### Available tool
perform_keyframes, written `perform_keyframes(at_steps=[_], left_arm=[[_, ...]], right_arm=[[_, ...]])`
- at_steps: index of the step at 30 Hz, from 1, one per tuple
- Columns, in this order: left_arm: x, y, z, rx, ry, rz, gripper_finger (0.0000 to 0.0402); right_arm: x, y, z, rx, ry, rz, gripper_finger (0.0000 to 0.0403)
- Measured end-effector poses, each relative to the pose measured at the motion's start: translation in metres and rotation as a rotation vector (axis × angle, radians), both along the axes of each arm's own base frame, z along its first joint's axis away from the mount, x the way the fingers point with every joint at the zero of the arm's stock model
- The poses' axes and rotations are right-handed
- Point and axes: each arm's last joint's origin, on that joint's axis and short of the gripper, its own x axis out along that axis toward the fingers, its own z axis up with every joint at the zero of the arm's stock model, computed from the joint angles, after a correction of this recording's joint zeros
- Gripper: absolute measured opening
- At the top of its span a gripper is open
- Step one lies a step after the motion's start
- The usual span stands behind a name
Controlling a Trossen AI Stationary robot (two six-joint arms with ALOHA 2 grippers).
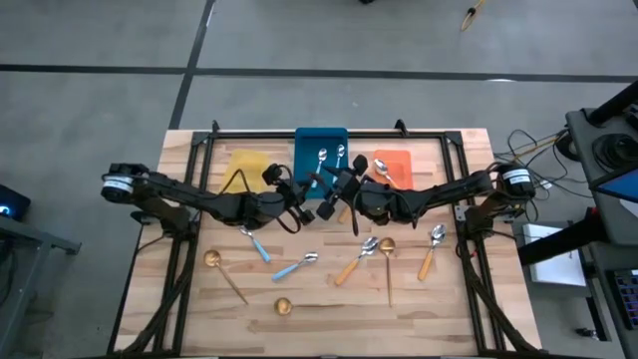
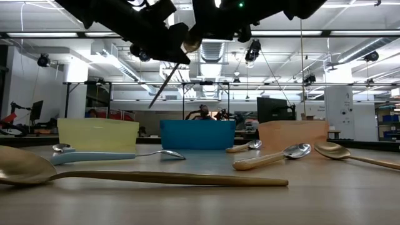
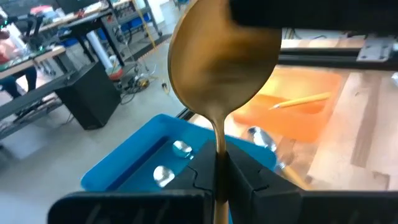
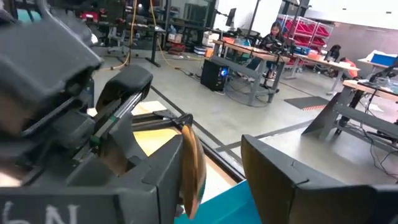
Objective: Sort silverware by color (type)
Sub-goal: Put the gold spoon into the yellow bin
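Gripping a gold spoon (image 3: 219, 68) by its thin handle, the left gripper (image 3: 221, 180) holds it high above the table's middle, near the blue bin (image 1: 321, 150). The right gripper (image 4: 214, 165) sits just beside it with its fingers apart around the spoon's bowl. Other spoons lie scattered on the near table (image 1: 329, 329), and two sit in the blue bin.
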Motion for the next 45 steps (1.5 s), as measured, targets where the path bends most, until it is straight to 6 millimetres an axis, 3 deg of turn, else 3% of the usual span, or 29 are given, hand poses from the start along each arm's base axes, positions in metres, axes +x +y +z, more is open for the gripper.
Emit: perform_keyframes(at_steps=[8, 15, 24, 34, 45], left_arm=[[-0.036, 0.022, 0.018, -0.071, 0.088, 0.106, 0.0], [-0.075, 0.056, 0.031, -0.208, 0.124, 0.199, 0.0], [-0.112, 0.099, 0.023, -0.445, 0.226, 0.312, 0.0], [-0.129, 0.121, 0.003, -0.62, 0.374, 0.371, 0.0], [-0.129, 0.122, -0.015, -0.781, 0.557, 0.33, 0.0]], right_arm=[[-0.008, -0.001, 0.012, -0.028, 0.015, -0.003, 0.0156], [-0.017, -0.003, 0.016, -0.038, 0.119, -0.052, 0.0144], [-0.033, -0.012, 0.013, -0.056, 0.311, -0.074, 0.0134], [-0.052, -0.036, 0.007, -0.011, 0.476, -0.153, 0.0132], [-0.06, -0.053, -0.006, 0.014, 0.598, -0.179, 0.0132]])
